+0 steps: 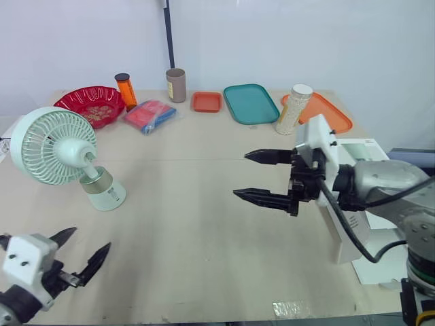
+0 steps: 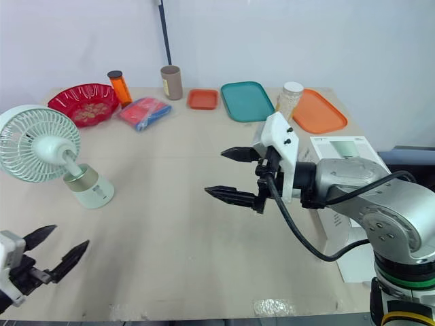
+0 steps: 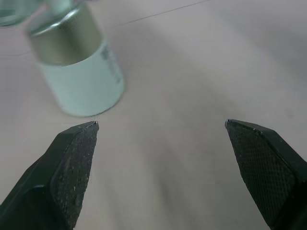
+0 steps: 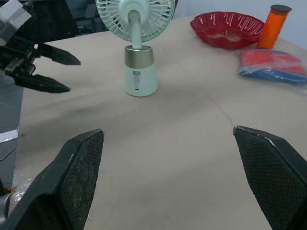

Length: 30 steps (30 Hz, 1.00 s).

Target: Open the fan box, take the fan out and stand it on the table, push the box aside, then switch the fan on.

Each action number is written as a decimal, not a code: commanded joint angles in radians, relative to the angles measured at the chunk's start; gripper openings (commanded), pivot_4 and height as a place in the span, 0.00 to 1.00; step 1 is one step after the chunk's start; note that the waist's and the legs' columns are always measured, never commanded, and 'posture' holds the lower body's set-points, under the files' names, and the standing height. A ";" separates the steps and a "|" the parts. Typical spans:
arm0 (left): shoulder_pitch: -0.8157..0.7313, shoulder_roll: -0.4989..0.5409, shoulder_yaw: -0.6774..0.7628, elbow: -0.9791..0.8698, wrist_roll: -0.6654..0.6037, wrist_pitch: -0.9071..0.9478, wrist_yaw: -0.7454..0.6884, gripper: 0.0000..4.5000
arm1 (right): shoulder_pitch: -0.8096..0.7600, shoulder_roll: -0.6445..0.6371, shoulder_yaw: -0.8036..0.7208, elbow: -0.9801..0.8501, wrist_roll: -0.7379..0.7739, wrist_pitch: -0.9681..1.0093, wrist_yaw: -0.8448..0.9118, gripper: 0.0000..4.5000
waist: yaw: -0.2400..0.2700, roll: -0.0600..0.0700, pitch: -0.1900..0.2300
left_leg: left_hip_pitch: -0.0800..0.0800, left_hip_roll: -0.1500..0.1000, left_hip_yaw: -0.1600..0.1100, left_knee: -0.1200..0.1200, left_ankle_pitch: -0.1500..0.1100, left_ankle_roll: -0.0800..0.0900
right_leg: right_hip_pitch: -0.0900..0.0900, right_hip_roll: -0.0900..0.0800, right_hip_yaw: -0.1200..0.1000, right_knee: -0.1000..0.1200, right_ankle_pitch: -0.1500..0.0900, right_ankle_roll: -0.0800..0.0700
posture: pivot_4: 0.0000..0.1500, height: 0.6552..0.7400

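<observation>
Fan (image 1: 58, 149) upright at nine o'clock. Left gripper (image 1: 90, 238) at seven o'clock, right gripper (image 1: 240, 174) near centre, both spread wide. Fan box (image 2: 343, 148) at three o'clock.

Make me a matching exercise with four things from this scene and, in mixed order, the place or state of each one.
Things:
1. fan
2. box
3. teal tray
4. left claw

Places or states:
a. open, at the near edge of the table
b. on the far side
c. at the right edge
d. standing upright, on the robot's left

Pairs: 1-d, 2-c, 3-b, 4-a.
</observation>
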<state>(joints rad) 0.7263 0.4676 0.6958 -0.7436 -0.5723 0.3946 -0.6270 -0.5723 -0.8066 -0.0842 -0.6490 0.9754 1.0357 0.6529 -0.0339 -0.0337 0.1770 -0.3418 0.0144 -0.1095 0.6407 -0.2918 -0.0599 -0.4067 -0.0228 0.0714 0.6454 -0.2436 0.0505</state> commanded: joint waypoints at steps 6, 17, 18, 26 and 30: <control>0.003 0.045 0.133 0.187 0.029 -0.078 -0.056 1.00 | -0.041 0.036 0.100 0.008 -0.112 -0.084 0.005 0.98 | -0.004 0.000 0.000 | 0.000 0.000 0.000 0.000 0.000 0.000 | -0.001 0.000 -0.001 0.000 0.000 0.000 | 1.00 1.00; -0.124 0.192 0.223 0.315 -0.004 -0.073 -0.104 1.00 | -0.051 0.093 0.067 0.045 -0.039 -0.054 -0.014 0.98 | -0.005 0.000 0.000 | 0.000 0.001 0.000 -0.001 0.000 0.000 | -0.001 0.000 -0.002 0.000 0.000 -0.001 | 1.00 1.00; -0.133 0.211 0.236 0.327 -0.014 -0.063 -0.111 1.00 | -0.065 0.107 0.059 0.060 -0.017 -0.042 -0.026 0.98 | -0.006 0.000 0.000 | 0.000 0.002 0.000 -0.001 0.000 0.000 | -0.002 0.000 -0.002 0.000 0.000 -0.002 | 1.00 1.00; -0.177 0.264 0.294 0.302 -0.076 0.044 -0.086 1.00 | -0.079 0.132 0.064 0.074 0.016 -0.030 -0.036 0.98 | -0.013 0.001 0.000 | -0.001 0.001 -0.001 -0.002 0.000 0.000 | -0.002 0.000 -0.002 0.000 0.000 -0.003 | 1.00 1.00; -0.248 0.294 0.247 0.276 -0.087 0.088 -0.061 1.00 | -0.082 0.144 0.072 0.076 0.014 -0.032 -0.043 0.98 | -0.012 0.000 0.000 | 0.000 0.001 -0.001 -0.001 0.000 -0.001 | -0.002 0.000 -0.003 0.000 0.000 -0.002 | 1.00 1.00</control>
<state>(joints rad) 0.4850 0.7390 0.9396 -0.4355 -0.6457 0.4758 -0.6991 -0.6429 -0.6640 0.0009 -0.5550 0.9838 1.0198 0.6094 -0.0459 -0.0336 0.1770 -0.3419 0.0159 -0.1104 0.6393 -0.2919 -0.0606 -0.4084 -0.0227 0.0685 0.6455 -0.2436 0.0483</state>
